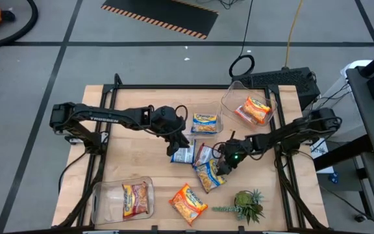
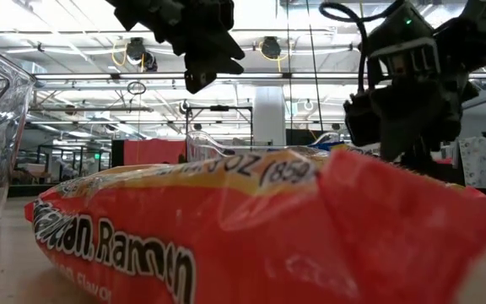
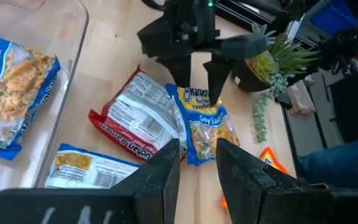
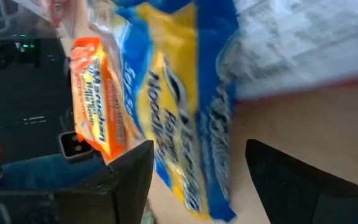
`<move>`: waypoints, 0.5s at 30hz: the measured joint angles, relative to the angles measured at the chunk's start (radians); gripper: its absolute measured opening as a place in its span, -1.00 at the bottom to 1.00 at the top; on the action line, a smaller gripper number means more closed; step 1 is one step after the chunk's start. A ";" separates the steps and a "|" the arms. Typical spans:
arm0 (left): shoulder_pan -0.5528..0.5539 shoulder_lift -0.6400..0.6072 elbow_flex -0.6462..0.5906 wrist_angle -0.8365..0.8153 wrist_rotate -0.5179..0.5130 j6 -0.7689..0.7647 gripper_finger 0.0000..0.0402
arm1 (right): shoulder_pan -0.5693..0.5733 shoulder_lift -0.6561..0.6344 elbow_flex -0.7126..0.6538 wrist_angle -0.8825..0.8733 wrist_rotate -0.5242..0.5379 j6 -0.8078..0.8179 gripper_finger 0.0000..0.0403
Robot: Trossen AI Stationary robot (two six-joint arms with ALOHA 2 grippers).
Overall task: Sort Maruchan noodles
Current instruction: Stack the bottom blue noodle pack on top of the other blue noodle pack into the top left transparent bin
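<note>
Blue-and-yellow packet (image 1: 209, 174) lies at frame centre on the surface (image 1: 141, 169), long axis running upper-left to lower-right. Upper-centre clear bin (image 1: 203, 123) holds one blue-yellow packet; upper-right bin (image 1: 236, 97) an orange one; lower-left bin (image 1: 109, 201) a dark red one. Right claw (image 1: 223, 166) hangs directly over the centre packet, fingers spread, empty. Left claw (image 1: 182, 144), upper left of the pile, fingers narrowly apart, empty.

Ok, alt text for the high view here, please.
Seen from above, the right end effector hovers open over a blue-and-yellow noodle packet in a pile at the wooden table's centre; the left end effector hangs just beside the pile. Three clear bins each hold one packet, and an orange packet lies loose near a small plant.
</note>
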 joint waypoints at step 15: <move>-0.013 0.000 0.000 0.001 -0.003 -0.006 -0.46 | 0.000 0.185 0.002 0.380 -0.077 -0.064 -0.17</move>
